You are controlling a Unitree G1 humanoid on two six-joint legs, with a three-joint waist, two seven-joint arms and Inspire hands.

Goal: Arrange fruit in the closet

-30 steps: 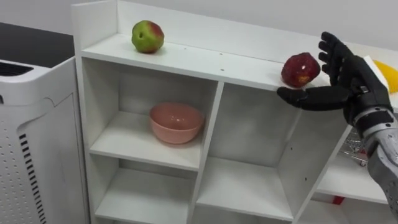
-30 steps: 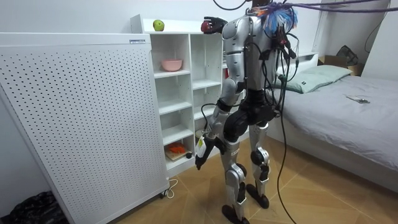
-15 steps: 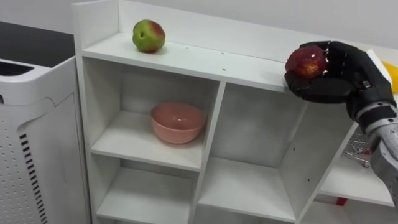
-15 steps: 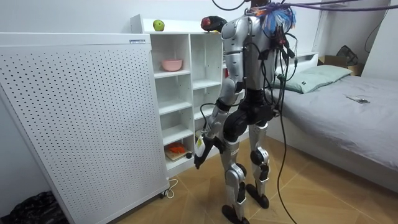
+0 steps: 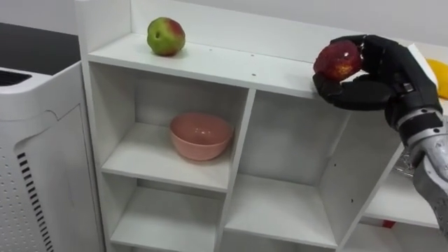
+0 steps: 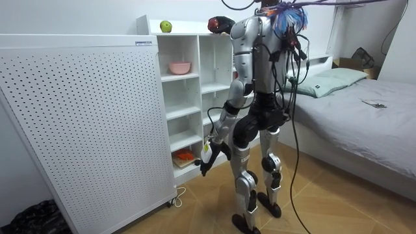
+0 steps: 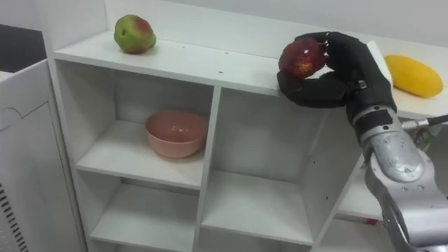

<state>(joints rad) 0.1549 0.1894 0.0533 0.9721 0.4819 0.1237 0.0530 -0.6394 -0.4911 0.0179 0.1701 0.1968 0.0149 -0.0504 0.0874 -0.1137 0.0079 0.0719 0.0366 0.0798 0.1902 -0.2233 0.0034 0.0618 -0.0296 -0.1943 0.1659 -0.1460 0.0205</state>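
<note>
**Right hand is gripping the red fruit at the closet's top edge**

I am watching through the head cameras as the right hand [image 5: 381, 75] is wrapping its fingers and thumb round the red fruit [image 5: 337, 59], with the thumb curling underneath and the fingers closing over the back. The hand is holding the fruit at the front edge of the white closet [image 5: 210, 66], over its top board. From this angle I am not sure whether the fruit is touching the board or sitting just clear of it.

Well off to the hand's left, a green and red apple [image 5: 166, 36] is resting on the same top board near the back wall. Below and to the left of the hand, a pink bowl [image 5: 201, 135] is sitting in an upper compartment. Just to the hand's right, a yellow fruit [image 7: 414, 75] is lying on the top board.

In the room view I am seeing the robot standing upright, facing the closet, with a bed [image 6: 364, 110] to its right. Its left hand [image 6: 205, 166] is hanging low beside its thigh, and I cannot tell how its fingers are set.
</note>
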